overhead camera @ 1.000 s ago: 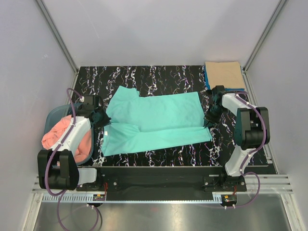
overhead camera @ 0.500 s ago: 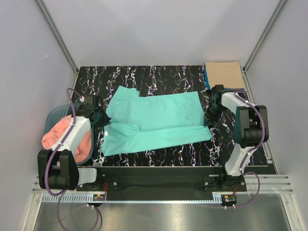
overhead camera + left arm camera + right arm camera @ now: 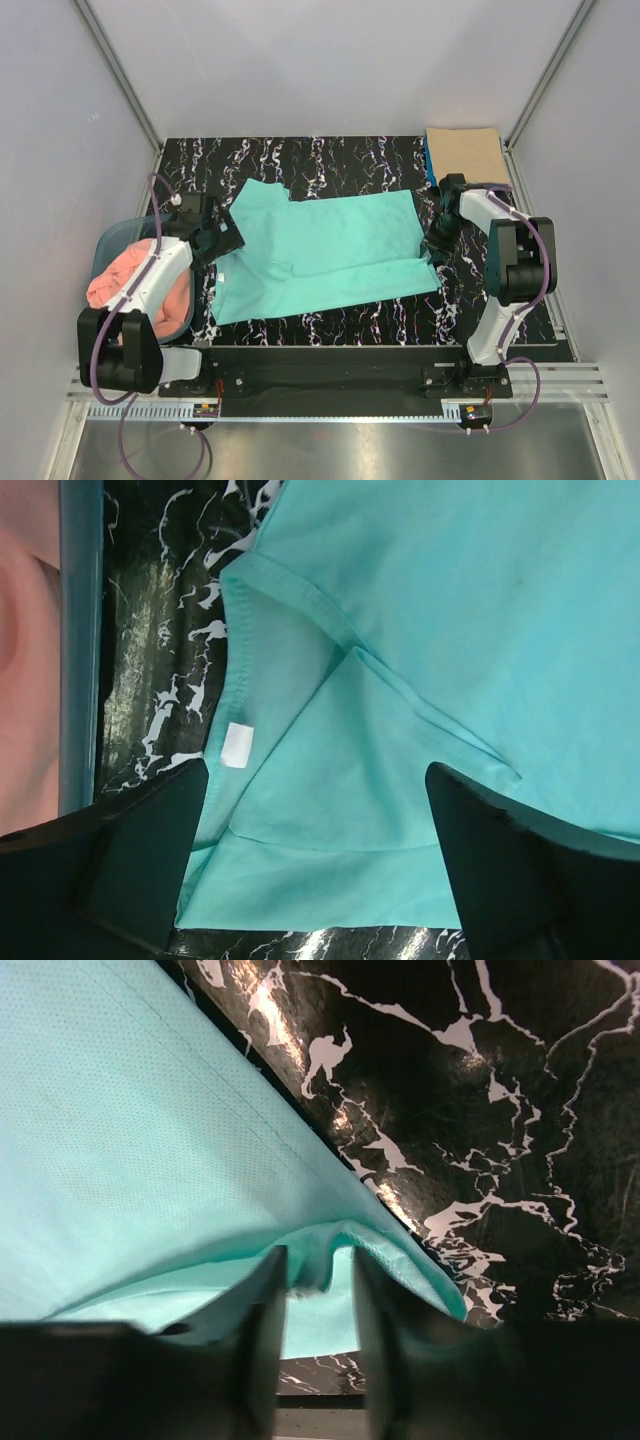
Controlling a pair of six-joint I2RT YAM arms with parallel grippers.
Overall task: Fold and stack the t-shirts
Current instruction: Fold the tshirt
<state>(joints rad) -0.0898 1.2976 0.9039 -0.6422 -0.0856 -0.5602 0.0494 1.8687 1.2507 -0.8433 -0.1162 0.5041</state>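
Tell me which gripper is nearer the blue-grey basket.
Left. The left gripper sits just beside the basket; the right gripper is across the turquoise shirt, at its opposite edge.

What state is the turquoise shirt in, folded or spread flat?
Partly folded: the turquoise shirt lies lengthwise on the table, near side doubled over along one crease, far sleeve out flat.

table: black marbled | turquoise t-shirt: spread mid-table | folded stack: far-right corner

Bright even overhead light, soft shadows, glare on marbled table, right claw blurred close-up.
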